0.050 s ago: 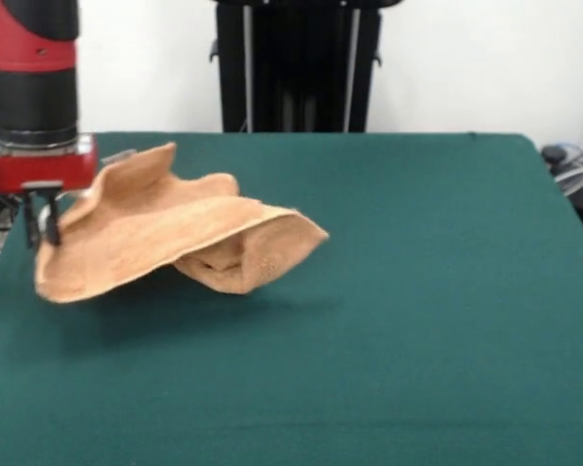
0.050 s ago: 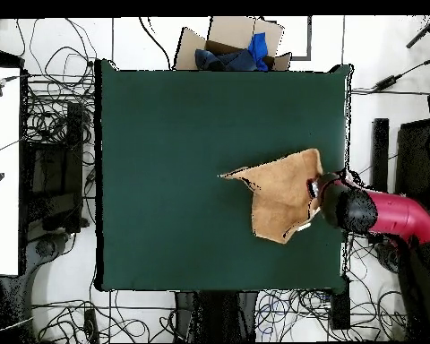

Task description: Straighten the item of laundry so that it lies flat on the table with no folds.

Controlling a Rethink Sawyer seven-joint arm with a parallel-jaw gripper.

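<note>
The red-and-black arm's gripper (image 1: pixel 41 221) pinches an edge of the tan terry-cloth towel (image 1: pixel 175 238). The cloth billows away from it, lifted and folded, above the dark green felt table (image 1: pixel 428 291).

Holds the small rectangular tan terry-cloth towel (image 1: pixel 165 238) (image 2: pixel 281 193) by its left edge in the black-fingered gripper (image 1: pixel 41 223) (image 2: pixel 315 188) under the red and black arm (image 1: pixel 34 78) (image 2: pixel 389 215), at the front view's left, raised above the large dark green felt table (image 1: pixel 418 291) (image 2: pixel 165 179), folded part drooping rightward. Overhead, sits over the table's right half near the right edge, gripper at its right side, arm reaching in across that edge, one corner pointing left toward the middle. Beyond the table's top edge overhead, places an open brown cardboard box (image 2: pixel 220 40) with blue cloth (image 2: pixel 254 49) inside.
</note>
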